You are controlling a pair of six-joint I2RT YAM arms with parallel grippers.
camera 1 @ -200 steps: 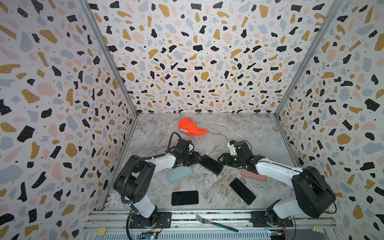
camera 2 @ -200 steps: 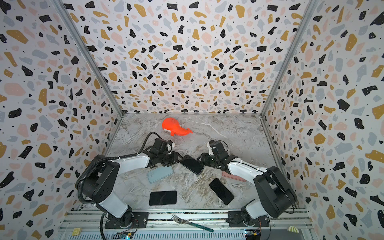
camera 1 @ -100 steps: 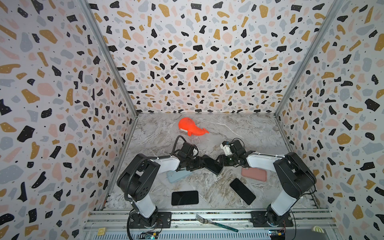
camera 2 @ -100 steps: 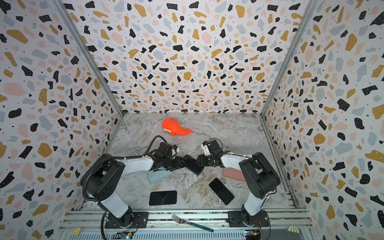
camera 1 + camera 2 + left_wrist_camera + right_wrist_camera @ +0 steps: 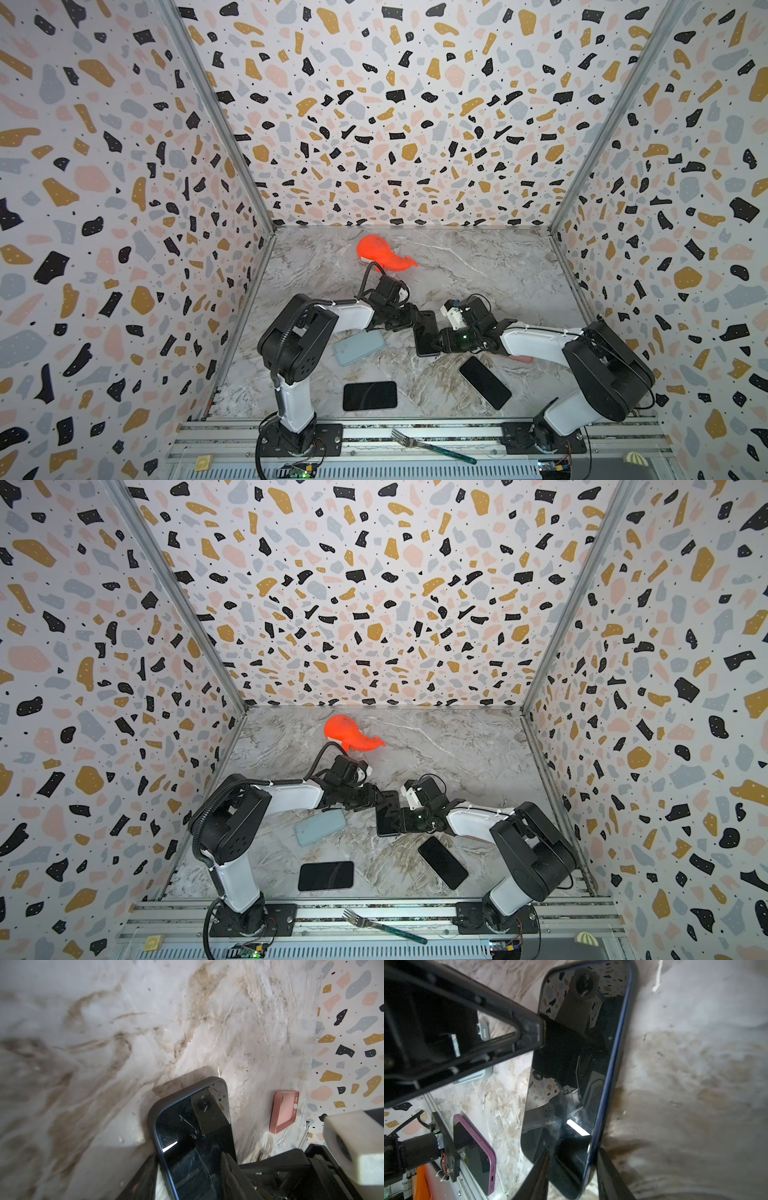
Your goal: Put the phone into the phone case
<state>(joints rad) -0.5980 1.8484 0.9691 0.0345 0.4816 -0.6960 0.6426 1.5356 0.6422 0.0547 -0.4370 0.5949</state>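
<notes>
Marble table (image 5: 498, 266), blue case (image 5: 359, 347), orange toy (image 5: 380, 255) (whale)

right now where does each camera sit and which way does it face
Both top views: high at the front, looking down; both arms show, left gripper and right gripper at the phone.
Left wrist: on the left arm, looks past its fingers toward the pink case.
Right wrist: on the right arm, faces the left gripper; own fingers show.
Shared: all show the phone.
</notes>
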